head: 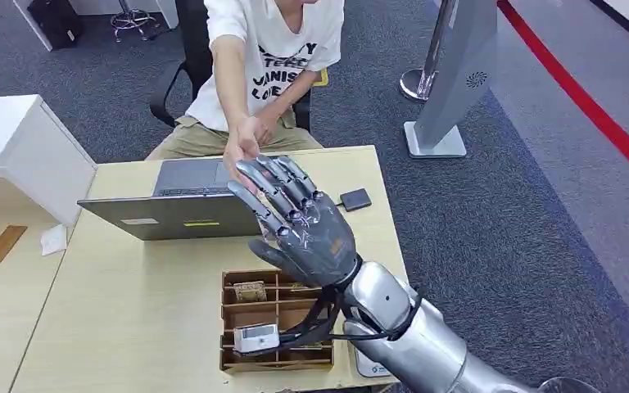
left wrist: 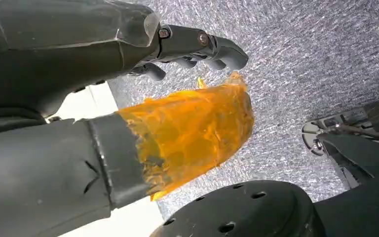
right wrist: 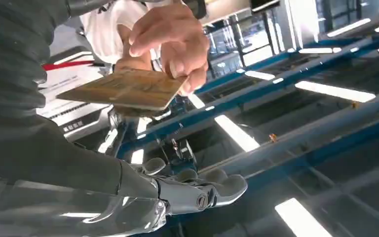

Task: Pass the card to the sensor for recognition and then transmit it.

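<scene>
Bench point(head: 131, 311) carries laptop point(head: 176, 205) and wooden tray point(head: 250, 315).

Right hand point(head: 299, 221) raised, fingers point(head: 274, 176) spread, holding nothing.

Left hand point(left wrist: 128, 74) hanging; fingers open, empty.

Card point(right wrist: 123, 89) pinched in person's hand point(right wrist: 175, 39): thin, stiff, light, likely slippery; best taken by edges.

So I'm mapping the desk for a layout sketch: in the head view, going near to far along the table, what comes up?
Wooden compartment tray → right hand → open laptop → person.
</scene>
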